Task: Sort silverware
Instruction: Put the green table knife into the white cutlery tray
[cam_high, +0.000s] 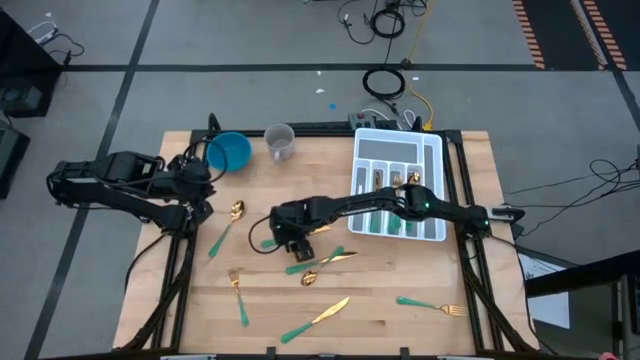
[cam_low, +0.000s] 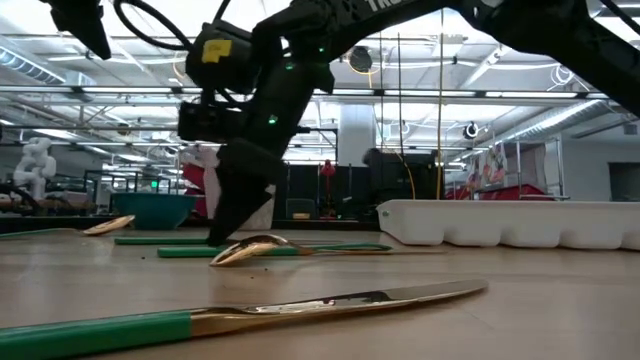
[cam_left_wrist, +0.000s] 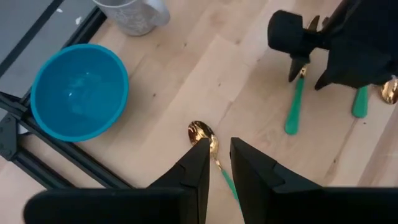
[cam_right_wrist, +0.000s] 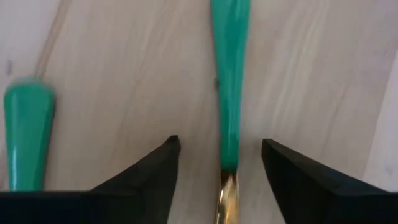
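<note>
Silverware with gold heads and teal handles lies scattered flat on the wooden table (cam_high: 400, 330). My right gripper (cam_right_wrist: 221, 155) stands open, pointing down, low over the table's middle. Its fingers stand on either side of one teal-handled piece (cam_right_wrist: 229, 93), where the handle meets the gold neck, without touching it. That piece's head is hidden. My left gripper (cam_left_wrist: 217, 155) hangs above the table's left side with a narrow gap between its fingers and nothing in it. A gold spoon (cam_left_wrist: 202, 134) lies on the table below it.
A white divided tray (cam_high: 432, 150) at the far right holds several pieces. A blue bowl (cam_high: 228, 152) and a grey cup (cam_high: 280, 140) stand at the far edge. A knife (cam_low: 300, 305), a spoon (cam_low: 250, 250) and forks (cam_high: 430, 305) lie toward the near edge.
</note>
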